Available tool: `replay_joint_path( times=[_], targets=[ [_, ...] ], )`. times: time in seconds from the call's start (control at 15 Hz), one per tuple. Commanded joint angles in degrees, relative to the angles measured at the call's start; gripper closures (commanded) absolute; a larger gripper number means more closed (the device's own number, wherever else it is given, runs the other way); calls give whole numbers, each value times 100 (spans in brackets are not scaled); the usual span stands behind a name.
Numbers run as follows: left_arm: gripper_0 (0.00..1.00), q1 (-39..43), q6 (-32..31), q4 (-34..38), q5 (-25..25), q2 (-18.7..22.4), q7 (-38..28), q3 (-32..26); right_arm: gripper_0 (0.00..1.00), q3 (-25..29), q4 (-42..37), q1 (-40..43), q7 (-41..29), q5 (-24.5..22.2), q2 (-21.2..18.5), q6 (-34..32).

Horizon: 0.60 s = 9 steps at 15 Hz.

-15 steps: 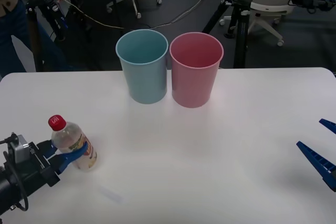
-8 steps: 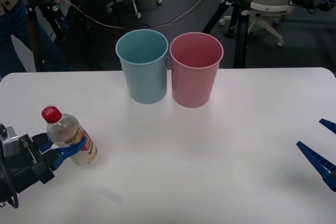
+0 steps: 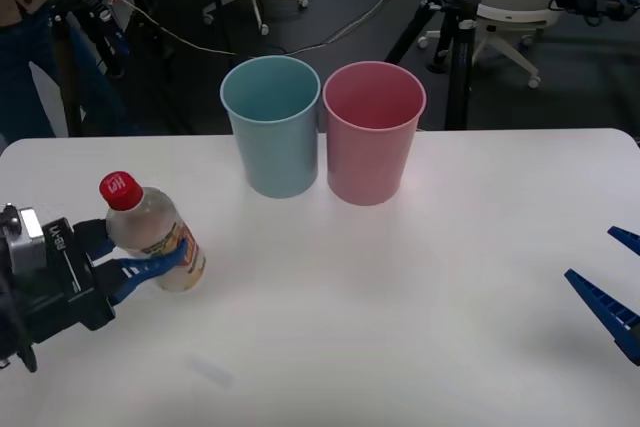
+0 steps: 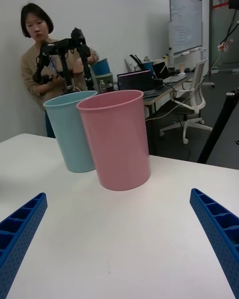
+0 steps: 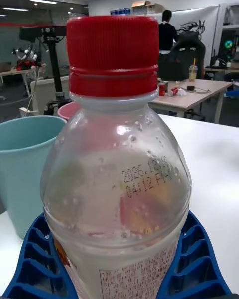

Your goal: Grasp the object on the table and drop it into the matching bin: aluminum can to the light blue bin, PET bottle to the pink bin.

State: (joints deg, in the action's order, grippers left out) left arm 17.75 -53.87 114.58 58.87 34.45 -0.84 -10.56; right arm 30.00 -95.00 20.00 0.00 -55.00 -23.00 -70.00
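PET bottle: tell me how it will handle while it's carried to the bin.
The PET bottle looks part full, so probably light. Its smooth round body, tilted in the left hand, may slip or rotate. Dropped into the pink bin, it likely won't break.

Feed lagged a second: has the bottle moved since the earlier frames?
Yes. The bottle, held in the left end effector, has shifted up and toward the light blue bin.

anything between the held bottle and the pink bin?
Front view: bare white table between the bottle, held in the left gripper, and the pink bin; the light blue bin stands just behind that line.
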Motion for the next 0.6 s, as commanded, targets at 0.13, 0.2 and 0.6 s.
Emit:
replay_joint_path(
  times=[0.13, 0.2, 0.6],
  targets=[
    [100, -448, 166, 539, 784, 26, -1208, 142, 0, 0, 0, 0, 0, 0, 0, 0],
    [100, -685, 192, 565, 907, 26, -1489, 247, 0, 0, 0, 0, 0, 0, 0, 0],
    [99, -2109, 816, 548, 1549, 26, -2544, 1144, 0, 0, 0, 0, 0, 0, 0, 0]
  ],
)
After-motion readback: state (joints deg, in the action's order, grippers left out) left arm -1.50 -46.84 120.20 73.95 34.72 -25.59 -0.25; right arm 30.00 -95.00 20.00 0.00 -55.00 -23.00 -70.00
